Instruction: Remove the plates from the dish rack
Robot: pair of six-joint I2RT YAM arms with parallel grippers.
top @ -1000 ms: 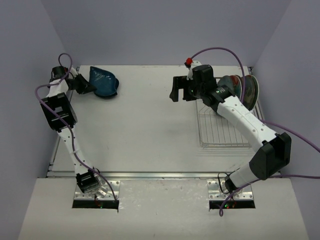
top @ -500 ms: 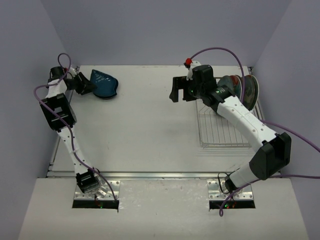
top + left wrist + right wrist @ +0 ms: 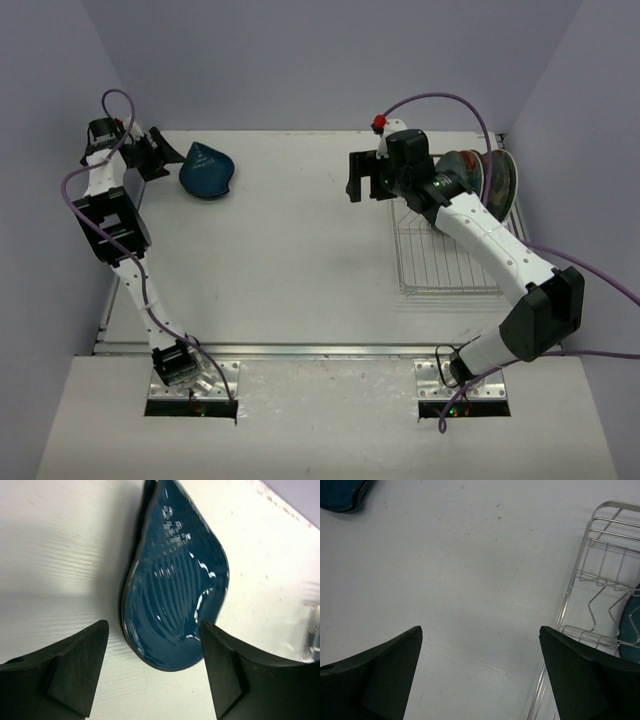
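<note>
While its jaws stand partly apart and empty, the left gripper (image 3: 162,163) sits just beside a dark blue plate (image 3: 207,171) lying on the surface (image 3: 290,250) at upper left. Near centre, the right gripper (image 3: 358,187) is wide open, holding nothing. At upper right, the other plates (image 3: 490,180), perhaps three, stand in the dish rack (image 3: 445,265).

White table (image 3: 300,250), blue plate (image 3: 207,172), wire dish rack (image 3: 445,262)

Table (image 3: 290,260) passable between blue plate (image 3: 207,172), far left, and rack (image 3: 445,260), right; standing plates (image 3: 492,180) block the rack's far end; right arm (image 3: 490,240) overhangs it.
</note>
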